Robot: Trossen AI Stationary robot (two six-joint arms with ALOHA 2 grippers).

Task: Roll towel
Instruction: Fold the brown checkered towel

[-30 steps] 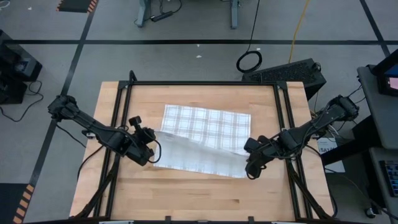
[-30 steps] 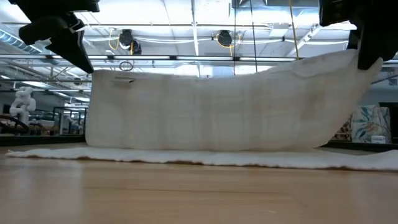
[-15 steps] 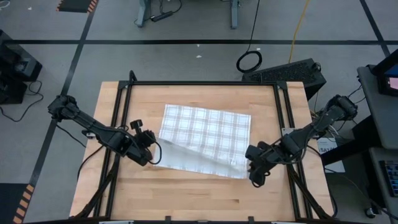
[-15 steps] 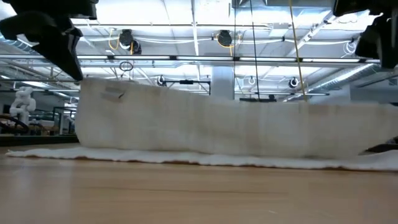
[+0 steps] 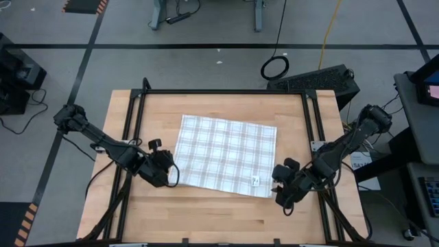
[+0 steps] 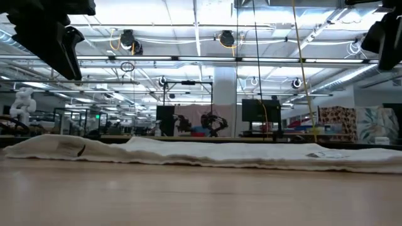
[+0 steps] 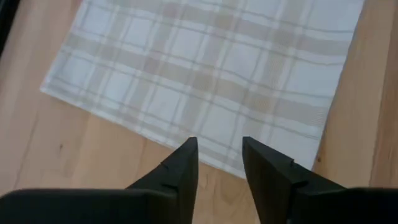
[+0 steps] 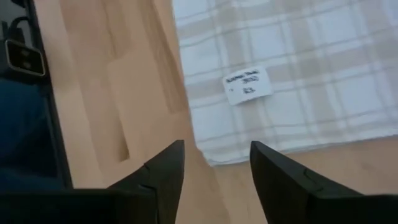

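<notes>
Towel (image 5: 226,154) flat, centre of tabletop (image 5: 206,219). Left pincer (image 5: 167,177) at lower-left corner, right pincer (image 5: 280,194) at lower-right, both spread, empty. Pinch both near corners level, curl edge over tight, keep roll square to far edge.

The towel (image 5: 225,155) lies flat on the table (image 5: 206,216), between both arms.
</notes>
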